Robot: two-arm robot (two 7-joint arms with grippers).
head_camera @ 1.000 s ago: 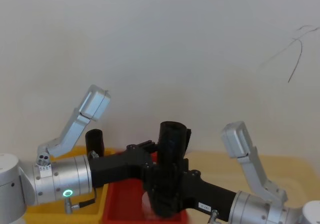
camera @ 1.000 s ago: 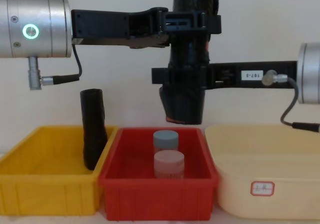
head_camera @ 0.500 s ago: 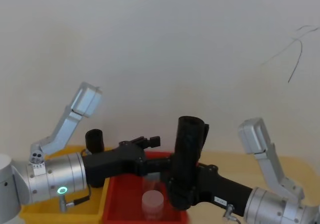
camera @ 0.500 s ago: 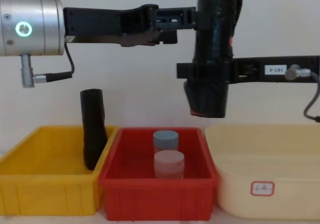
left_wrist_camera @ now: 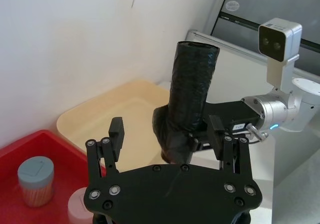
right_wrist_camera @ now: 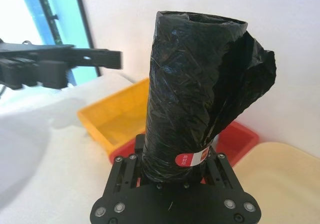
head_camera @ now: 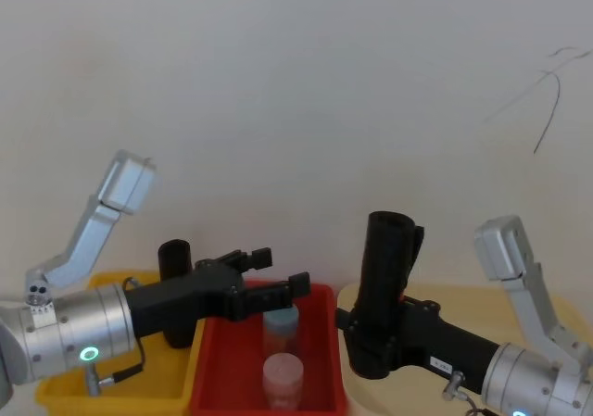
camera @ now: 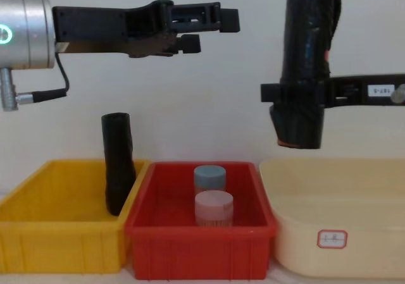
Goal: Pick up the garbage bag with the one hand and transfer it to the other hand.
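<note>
Closed tight, my right hand [camera: 296,95] held the garbage bag [camera: 307,43], a black, crinkled, glossy plastic roll. I gripped it below its middle. The roll stood upright, with most of its length above the grip and a shorter end hanging beneath. A small red-and-white sticker [right_wrist_camera: 192,159] sat on the roll just above my clamp. In the chest view my arm reached in from 3 o'clock, and the roll hung in the air over the 9 o'clock end of the cream plastic tub [camera: 354,246], clear of its rim.

My left hand [camera: 212,30] hovered at 9 o'clock from the roll, well apart from it. Its fingers [camera: 218,18] were spread wide and pointed toward 3 o'clock, with nothing between them. It was high above the red plastic bin [camera: 196,249].

In that bin stood two capped jars, a grey-blue-lidded jar [camera: 209,178] at 12 o'clock and a pinkish jar [camera: 213,208] just in front of it. At 9 o'clock from the red bin sat the yellow plastic bin [camera: 57,246]. A second black plastic roll [camera: 118,164] stood tilted slightly in its 3 o'clock corner.
</note>
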